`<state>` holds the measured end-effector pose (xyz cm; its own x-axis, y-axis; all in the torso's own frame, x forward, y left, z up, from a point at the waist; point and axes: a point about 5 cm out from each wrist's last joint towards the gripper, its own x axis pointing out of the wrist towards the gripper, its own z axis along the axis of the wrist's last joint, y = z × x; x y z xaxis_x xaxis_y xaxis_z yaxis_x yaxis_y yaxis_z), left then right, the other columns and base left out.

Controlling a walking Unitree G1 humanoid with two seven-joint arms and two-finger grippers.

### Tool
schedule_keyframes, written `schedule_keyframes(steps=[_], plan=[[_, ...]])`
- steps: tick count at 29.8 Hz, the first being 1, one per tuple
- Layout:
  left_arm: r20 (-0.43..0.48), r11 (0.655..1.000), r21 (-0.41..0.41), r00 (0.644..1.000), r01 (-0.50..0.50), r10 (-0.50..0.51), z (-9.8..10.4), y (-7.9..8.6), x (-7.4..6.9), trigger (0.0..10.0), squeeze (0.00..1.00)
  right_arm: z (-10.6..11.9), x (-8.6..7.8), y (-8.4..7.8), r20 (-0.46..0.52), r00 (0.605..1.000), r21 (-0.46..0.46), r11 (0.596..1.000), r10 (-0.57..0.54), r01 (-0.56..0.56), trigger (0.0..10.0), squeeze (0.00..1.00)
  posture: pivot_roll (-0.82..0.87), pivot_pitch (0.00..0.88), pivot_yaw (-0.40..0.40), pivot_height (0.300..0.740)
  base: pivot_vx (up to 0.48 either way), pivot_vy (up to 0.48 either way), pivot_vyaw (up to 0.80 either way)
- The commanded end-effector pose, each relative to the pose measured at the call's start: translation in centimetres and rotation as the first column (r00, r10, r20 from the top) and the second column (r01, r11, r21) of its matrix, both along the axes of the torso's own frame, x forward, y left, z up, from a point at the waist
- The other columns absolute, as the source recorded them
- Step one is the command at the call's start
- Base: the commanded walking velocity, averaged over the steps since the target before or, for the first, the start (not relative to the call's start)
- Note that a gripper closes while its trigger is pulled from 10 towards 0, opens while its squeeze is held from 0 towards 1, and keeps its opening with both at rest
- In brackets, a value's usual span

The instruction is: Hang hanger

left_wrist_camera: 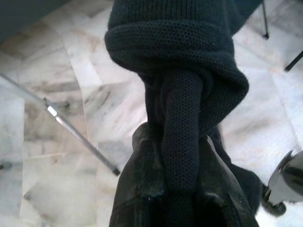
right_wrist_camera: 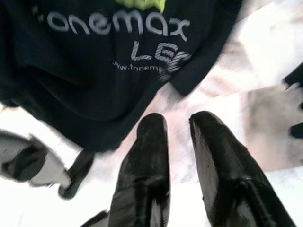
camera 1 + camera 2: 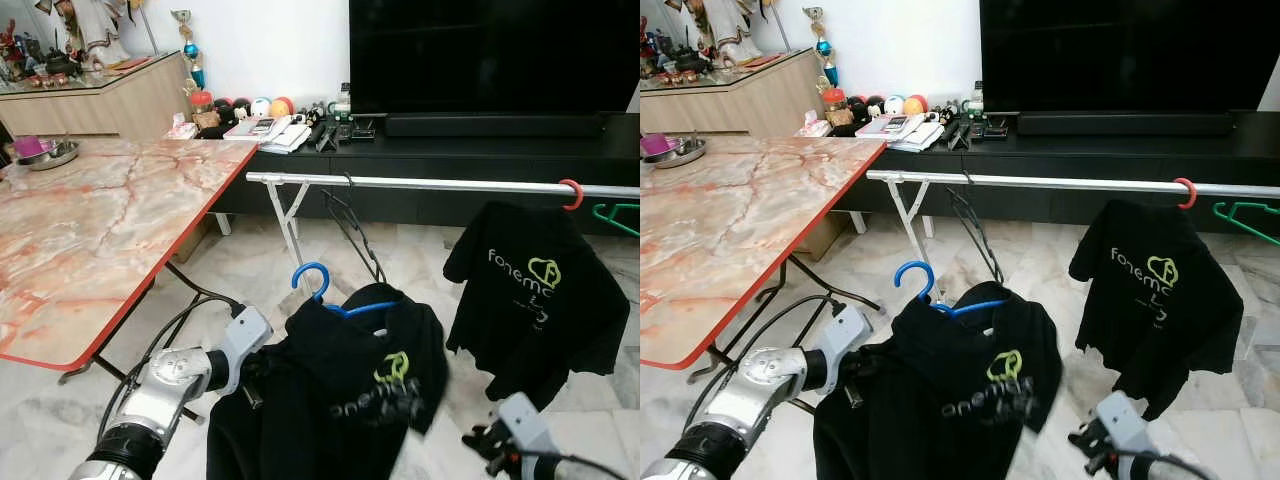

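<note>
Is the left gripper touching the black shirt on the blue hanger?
Touching. The left wrist view shows the left gripper with its fingers closed on a bunched fold of the black shirt.

A marble-topped table (image 3: 90, 230) stands on pale marble floor (image 3: 250, 265) beside a black TV console (image 3: 470, 165).

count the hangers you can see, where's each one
4: a blue hanger carrying the black shirt gripped by the left gripper; a black hanger, a red hanger with a shirt and a green hanger on the rail. More may be hidden.
</note>
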<state>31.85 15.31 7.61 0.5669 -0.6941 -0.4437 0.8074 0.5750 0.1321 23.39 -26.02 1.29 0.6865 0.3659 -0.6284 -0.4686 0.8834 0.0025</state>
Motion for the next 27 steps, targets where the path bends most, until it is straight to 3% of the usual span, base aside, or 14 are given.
schedule_keyframes(steps=[1,6,7,9,11,12,13,15,18,20,23,24,27], plan=[[0.028,1.000,0.017,1.000,0.013,-0.013,0.2,-0.7,-0.1,0.0,0.00,0.6,0.8,0.6,0.036,0.999,0.043,0.999,-0.020,0.018,10.0,1.00,-0.01,0.000,0.072,0.740,0.000,0.000,0.00],[0.036,1.000,0.019,0.999,0.015,-0.015,-0.3,-2.9,-0.5,0.0,0.00,0.7,1.3,1.3,0.054,0.994,0.131,0.988,-0.091,0.083,10.0,1.00,0.00,0.000,0.068,0.740,0.000,0.000,0.00],[0.051,0.996,0.079,0.997,0.051,-0.055,-0.7,-3.9,-1.0,0.0,0.00,0.9,1.7,1.5,0.068,0.983,0.185,0.970,-0.171,0.156,10.0,1.00,0.00,0.000,0.065,0.740,0.000,0.000,0.00],[0.054,0.994,0.095,0.996,0.060,-0.065,-0.8,-4.4,-1.2,0.0,0.00,1.0,2.0,1.6,0.080,0.973,0.216,0.957,-0.216,0.195,10.0,1.00,0.00,0.000,0.065,0.740,0.000,0.000,0.00],[0.052,0.983,0.182,0.998,0.024,-0.034,-1.4,-5.0,-1.1,0.0,0.00,1.8,2.8,2.2,0.111,0.947,0.317,0.914,-0.301,0.253,10.0,1.00,-0.01,0.000,0.065,0.740,0.000,0.000,0.00],[0.052,0.983,0.182,0.998,0.024,-0.034,-1.4,-5.0,-1.1,0.0,0.00,1.8,2.8,2.2,0.111,0.947,0.317,0.914,-0.301,0.253,10.0,1.00,-0.01,0.000,0.065,0.740,0.000,0.000,0.00],[0.073,0.970,0.244,0.997,0.015,-0.034,-1.6,-4.9,-0.9,0.0,0.00,2.2,3.0,2.5,0.118,0.941,0.365,0.895,-0.317,0.256,10.0,1.00,-0.02,0.000,0.060,0.740,0.000,0.000,0.00],[0.084,0.963,0.269,0.996,0.015,-0.039,-1.7,-4.9,-0.9,0.0,0.00,2.5,3.0,2.6,0.116,0.940,0.389,0.885,-0.322,0.255,10.0,1.00,-0.02,0.000,0.060,0.740,0.000,0.000,0.00],[0.172,0.925,0.380,0.982,0.003,-0.074,-1.9,-4.6,-0.6,0.0,0.00,2.6,2.7,2.4,0.120,0.933,0.356,0.892,-0.339,0.278,10.0,1.00,-0.03,0.000,0.052,0.740,0.000,0.000,0.00],[0.196,0.935,0.356,0.978,-0.005,-0.070,-1.8,-4.8,-0.5,0.0,0.00,2.7,2.8,2.0,0.150,0.899,0.336,0.876,-0.412,0.345,10.0,1.00,-0.03,0.000,0.046,0.740,0.000,0.000,0.00],[0.240,0.961,0.276,0.969,-0.010,-0.059,-1.3,-6.1,-0.5,0.0,0.00,2.5,2.5,1.7,0.153,0.799,0.348,0.788,-0.582,0.508,10.0,1.00,-0.04,0.000,0.049,0.740,0.000,0.000,0.00],[0.259,0.966,0.257,0.964,-0.015,-0.054,-1.1,-6.5,-0.4,0.0,0.00,2.3,2.3,2.0,0.141,0.781,0.355,0.768,-0.608,0.533,10.0,1.00,-0.04,0.000,0.051,0.740,0.000,0.000,0.00],[0.319,0.977,0.212,0.946,-0.008,-0.061,-0.4,-7.8,-0.1,0.0,0.00,1.1,1.0,4.0,0.091,0.814,0.362,0.781,-0.573,0.509,10.0,0.97,-0.05,0.000,0.067,0.740,0.000,0.000,0.00]])
